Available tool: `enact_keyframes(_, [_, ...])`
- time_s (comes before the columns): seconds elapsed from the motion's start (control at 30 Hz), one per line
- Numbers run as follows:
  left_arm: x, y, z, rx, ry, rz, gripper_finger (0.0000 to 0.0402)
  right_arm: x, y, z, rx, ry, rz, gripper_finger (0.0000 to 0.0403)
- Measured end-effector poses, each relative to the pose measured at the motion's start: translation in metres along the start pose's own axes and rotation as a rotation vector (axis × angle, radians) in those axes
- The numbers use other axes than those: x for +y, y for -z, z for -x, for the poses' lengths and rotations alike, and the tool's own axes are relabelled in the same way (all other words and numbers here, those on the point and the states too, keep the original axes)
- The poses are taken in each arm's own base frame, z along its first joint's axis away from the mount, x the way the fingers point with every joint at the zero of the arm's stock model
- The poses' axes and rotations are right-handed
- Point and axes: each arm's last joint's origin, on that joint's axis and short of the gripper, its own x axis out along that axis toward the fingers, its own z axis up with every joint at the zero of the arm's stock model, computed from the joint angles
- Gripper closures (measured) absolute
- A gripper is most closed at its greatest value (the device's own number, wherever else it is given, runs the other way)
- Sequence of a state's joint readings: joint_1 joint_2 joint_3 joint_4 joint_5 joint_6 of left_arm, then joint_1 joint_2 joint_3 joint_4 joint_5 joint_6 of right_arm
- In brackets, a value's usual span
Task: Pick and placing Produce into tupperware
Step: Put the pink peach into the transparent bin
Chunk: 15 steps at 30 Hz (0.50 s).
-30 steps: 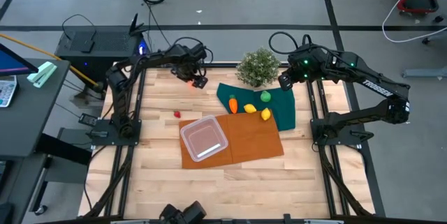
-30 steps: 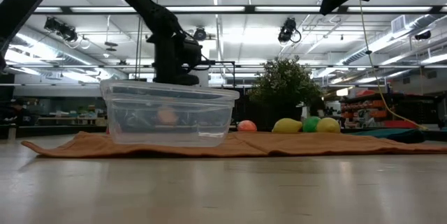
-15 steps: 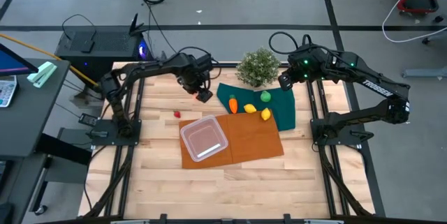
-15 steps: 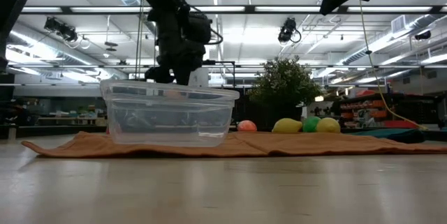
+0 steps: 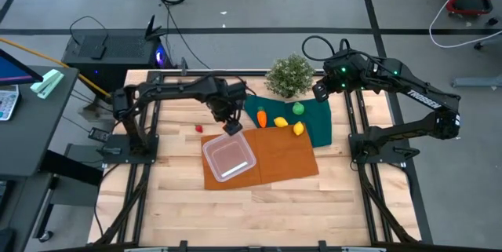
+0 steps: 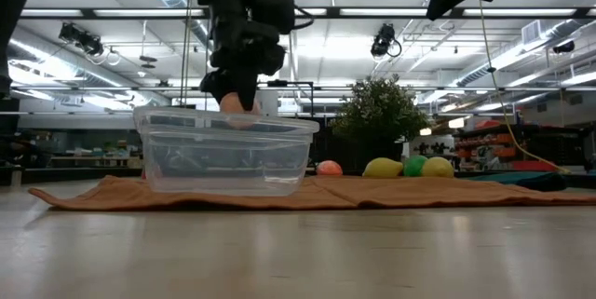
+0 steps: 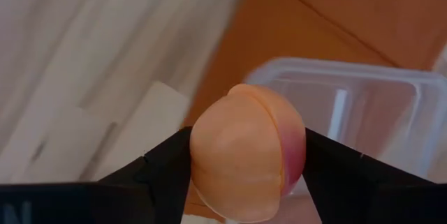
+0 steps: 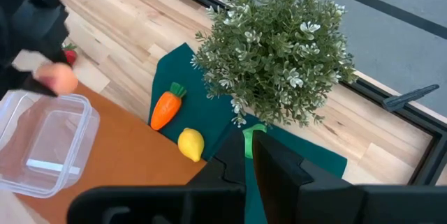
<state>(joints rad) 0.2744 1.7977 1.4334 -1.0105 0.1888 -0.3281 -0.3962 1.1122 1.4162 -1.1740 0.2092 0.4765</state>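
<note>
My left gripper [image 5: 232, 126] is shut on the pale peach-red round fruit [image 7: 246, 151], just above the far rim of the clear tupperware [image 5: 229, 155], which sits on the orange cloth. The fruit also shows in the low view [image 6: 240, 105]. On the dark green cloth lie the orange carrot [image 5: 261, 117], two yellow lemons [image 5: 281, 122] [image 5: 298, 129] and the green ball [image 5: 298, 109]. A tiny red piece [image 5: 199, 128] rests on bare wood. My right gripper [image 5: 320, 91] hangs shut, high over the table's far right, beside the plant. My left gripper pinches the peach-red fruit between its two fingers [image 7: 164, 168], one on each side of the fruit's middle [image 7: 202, 161]. The fingers come from above, pointing down. The fruit is lifted clear, level with the tupperware's rim [image 6: 233, 122].
A bushy potted plant [image 5: 289, 75] stands at the far edge, behind the dark green cloth [image 5: 318, 122]. The orange cloth [image 5: 286, 158] spreads to the right of the tupperware. Bare wood lies along the table's near side and left.
My left gripper, still shut on the peach-red fruit, has travelled from the far-left part of the table toward the near edge and a little right, up to the tupperware's far rim. The fruit has risen from near table height to rim height.
</note>
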Motion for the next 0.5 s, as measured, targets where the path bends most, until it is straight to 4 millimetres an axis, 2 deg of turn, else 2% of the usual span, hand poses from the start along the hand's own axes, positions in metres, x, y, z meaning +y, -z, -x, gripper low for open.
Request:
enact_keyframes(0.27, [-0.030, 0.009, -0.006, -0.010, 0.014, -0.086, 0.0147, 0.000, 0.000, 0.000, 0.000, 0.000, -0.002, 0.0402])
enact_keyframes(0.5, [-0.051, 0.019, -0.009, -0.007, -0.007, -0.069, 0.0159, 0.000, 0.000, 0.000, 0.000, 0.000, -0.001, 0.0402])
